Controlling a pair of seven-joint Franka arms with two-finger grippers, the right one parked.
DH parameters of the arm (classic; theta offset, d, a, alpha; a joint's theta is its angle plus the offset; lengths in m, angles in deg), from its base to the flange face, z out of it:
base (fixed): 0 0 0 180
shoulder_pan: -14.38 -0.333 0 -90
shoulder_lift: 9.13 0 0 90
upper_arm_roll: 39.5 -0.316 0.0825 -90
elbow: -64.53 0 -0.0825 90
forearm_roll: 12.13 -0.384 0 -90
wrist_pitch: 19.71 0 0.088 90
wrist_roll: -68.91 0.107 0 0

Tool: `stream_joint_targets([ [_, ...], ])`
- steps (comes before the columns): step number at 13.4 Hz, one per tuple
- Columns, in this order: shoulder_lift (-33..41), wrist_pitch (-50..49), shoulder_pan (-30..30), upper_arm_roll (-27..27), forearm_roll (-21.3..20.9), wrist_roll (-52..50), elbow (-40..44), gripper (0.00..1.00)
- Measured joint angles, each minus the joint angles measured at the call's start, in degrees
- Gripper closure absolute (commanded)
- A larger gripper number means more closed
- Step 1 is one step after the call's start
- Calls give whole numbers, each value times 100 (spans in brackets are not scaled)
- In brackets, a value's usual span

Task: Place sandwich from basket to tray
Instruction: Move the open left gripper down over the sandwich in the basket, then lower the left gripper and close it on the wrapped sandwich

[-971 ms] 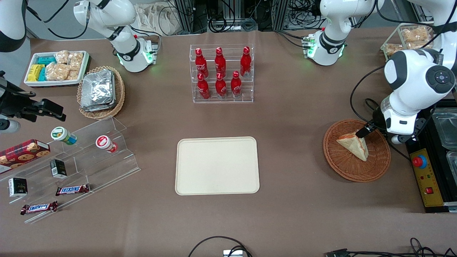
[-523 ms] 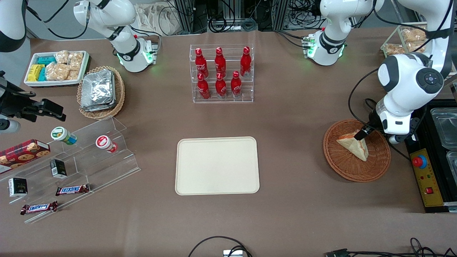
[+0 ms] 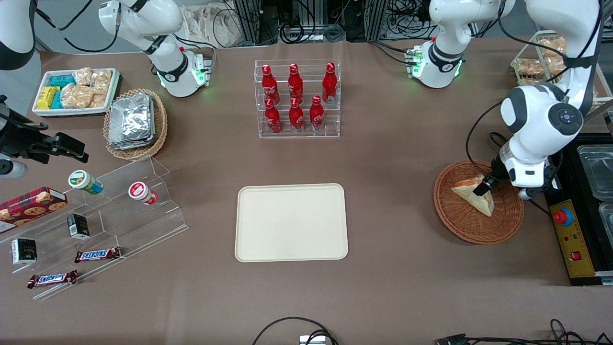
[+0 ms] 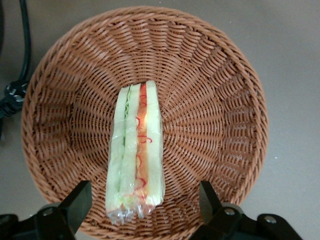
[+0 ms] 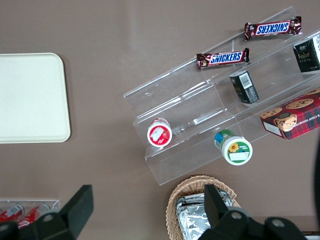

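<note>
The sandwich [image 3: 475, 193] lies in the round brown basket [image 3: 459, 223], which sits on the table toward the working arm's end; it is a wedge wrapped in clear film, with its layered edge of white bread, green and orange-red filling turned up toward the wrist camera [image 4: 136, 155]; the basket's woven wall [image 4: 220, 90] rings it on every side, and the wedge rests roughly in the middle of the bowl.

The gripper [image 3: 482, 186] is coming down over the basket, still well above the sandwich; its fingers are spread wide, one to either side of the wedge's end, and they hold nothing; in the wrist view one dark fingertip [image 4: 79, 197] stands clear of the sandwich on one side and the other stands clear on the other side, with the wrapped end of the wedge between them and a gap left on both sides; whether the tips touch the wicker I cannot tell.

The cream tray [image 3: 291, 223] lies flat in the middle of the table, well apart from the basket, with nothing on it; a clear rack of red bottles [image 3: 297, 98] stands farther from the front camera than the tray.
</note>
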Motion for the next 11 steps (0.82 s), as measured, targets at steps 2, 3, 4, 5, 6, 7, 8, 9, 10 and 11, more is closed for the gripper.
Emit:
stream_joint_targets([
  [2, -121, 213, -1, 0, 0, -2, -55, 4],
  [3, -171, 341, -2, 0, 0, -3, -98, 4],
  [4, -225, 484, -2, 0, -1, -4, -150, 2],
  [5, -285, 616, -2, 0, -1, -5, -195, 1],
  [6, -351, 748, -3, -4, -1, -8, -236, 1],
  [7, -421, 873, -3, -28, -2, -11, -270, 1],
  [8, -491, 995, -6, -72, -22, -11, -299, 1],
  [9, -557, 1093, -11, -112, -72, -10, -318, 6],
  [10, -613, 1158, -15, -138, -151, -10, -334, 16],
  [11, -651, 1185, -16, -150, -206, -10, -343, 24],
])
